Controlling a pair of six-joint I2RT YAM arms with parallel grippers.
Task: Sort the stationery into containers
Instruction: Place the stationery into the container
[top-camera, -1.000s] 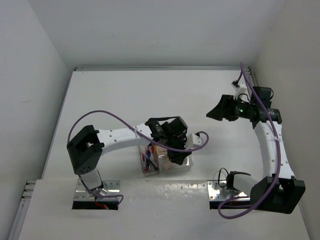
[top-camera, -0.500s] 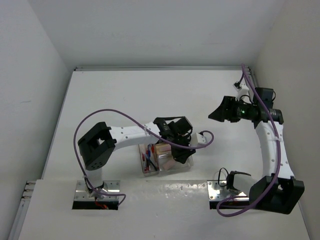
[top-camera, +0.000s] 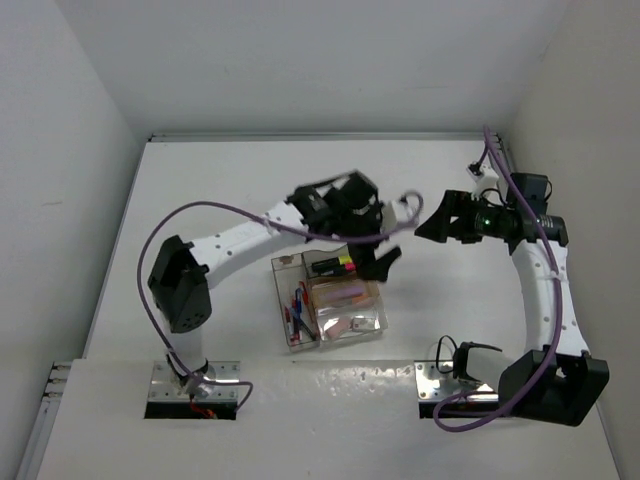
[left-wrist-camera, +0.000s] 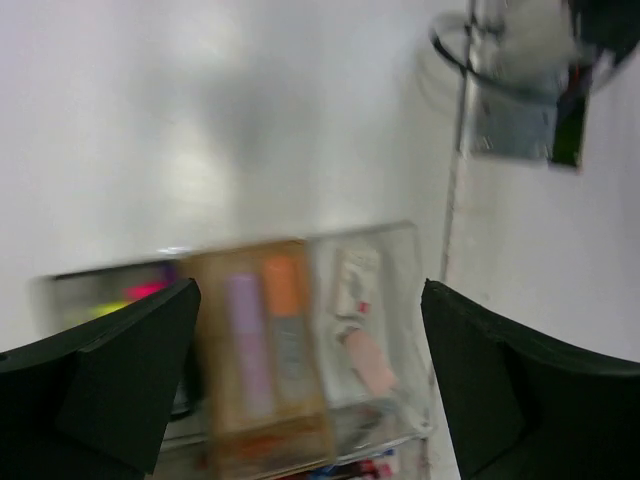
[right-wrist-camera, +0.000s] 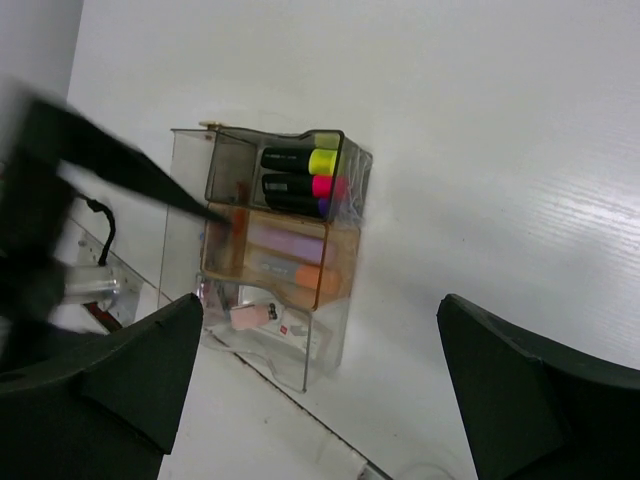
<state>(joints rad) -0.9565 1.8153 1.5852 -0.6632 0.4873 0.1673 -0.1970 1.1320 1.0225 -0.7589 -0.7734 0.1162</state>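
The containers (top-camera: 372, 318) stand clustered in the table's near middle. Red and blue pens (top-camera: 297, 313) lie in the long narrow one. The grey tray (right-wrist-camera: 225, 165) holds yellow and pink highlighters (right-wrist-camera: 300, 172). In the amber tray (right-wrist-camera: 335, 285) lie a purple and an orange highlighter (right-wrist-camera: 290, 256). Erasers (right-wrist-camera: 262, 317) sit in the clear tray (left-wrist-camera: 405, 300). My left gripper (top-camera: 384, 261) hangs open and empty above the cluster's far right corner; its view is blurred. My right gripper (top-camera: 432, 226) is open and empty, raised well to the right, facing the trays.
The left arm (top-camera: 240, 235) arches over the table left of the trays and shows as a dark blur (right-wrist-camera: 70, 190) in the right wrist view. A purple cable (top-camera: 405, 200) loops between the two grippers. A metal base plate (top-camera: 450, 378) lies at the near edge.
My left gripper has risen from over the amber and clear trays, swung toward the far right and opened wide. The right gripper's jaws have spread wider; its arm has barely moved.
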